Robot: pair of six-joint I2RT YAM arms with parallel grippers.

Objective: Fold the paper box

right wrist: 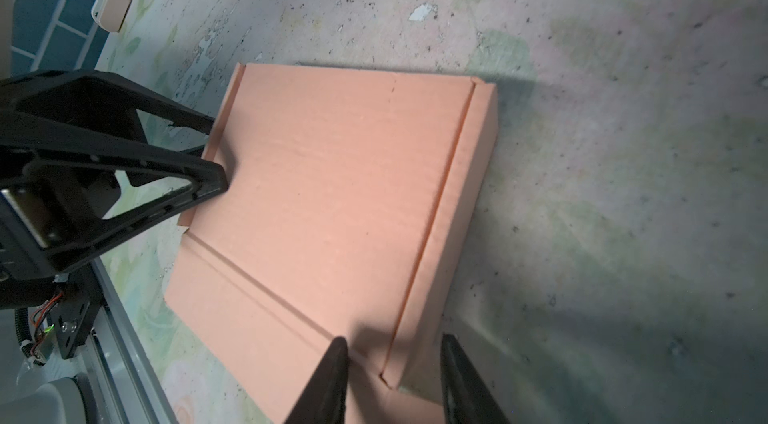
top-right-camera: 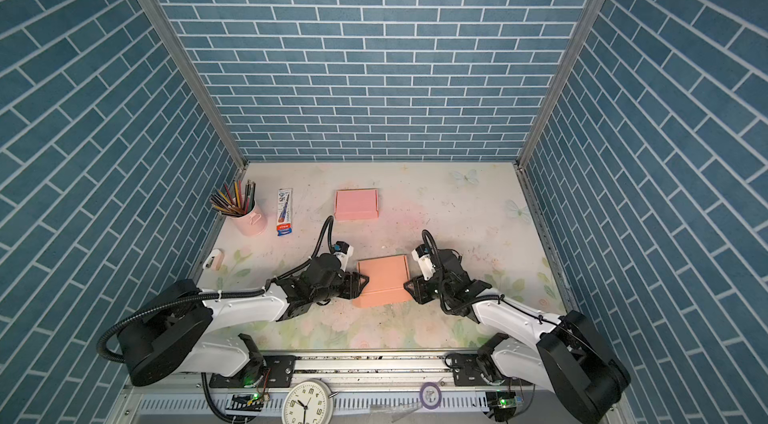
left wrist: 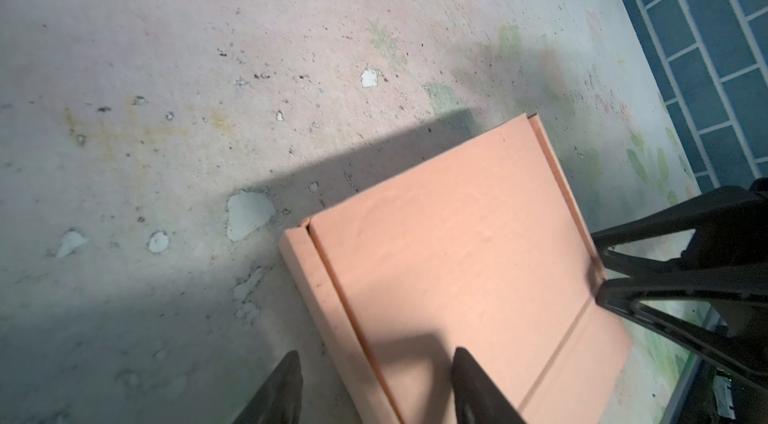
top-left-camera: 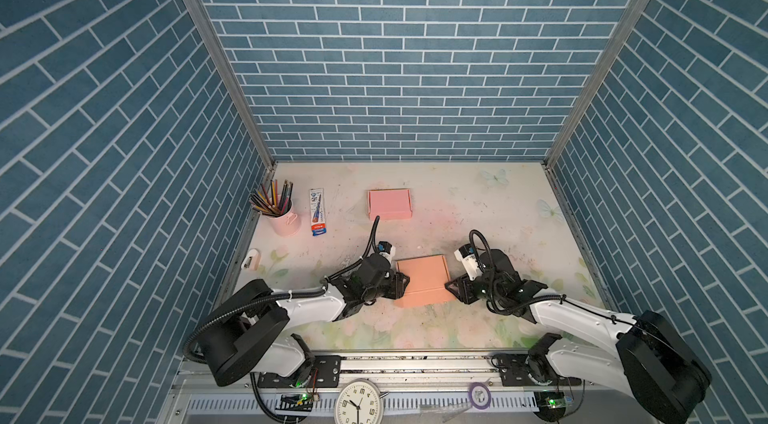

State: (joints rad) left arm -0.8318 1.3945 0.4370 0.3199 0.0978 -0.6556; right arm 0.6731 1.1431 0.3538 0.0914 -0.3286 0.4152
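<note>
Orange paper box (top-left-camera: 424, 280) lies flat on the worktop (top-left-camera: 478, 201), between my two arms. Left gripper (left wrist: 376, 359) jaws stand apart astride its left wall, right gripper (right wrist: 394, 343) likewise astride the right wall, neither pinching. I judge both are placed to steady and square the sides

In both top views the clock (top-left-camera: 358, 401) is cut by the lower frame edge. Print on the packet (top-left-camera: 318, 212), upper left of the counter (top-left-camera: 498, 214), is too small to read. The left hand (top-left-camera: 401, 281) and right hand (top-left-camera: 452, 289) hide the paper box's (top-left-camera: 424, 278) side edges.
</note>
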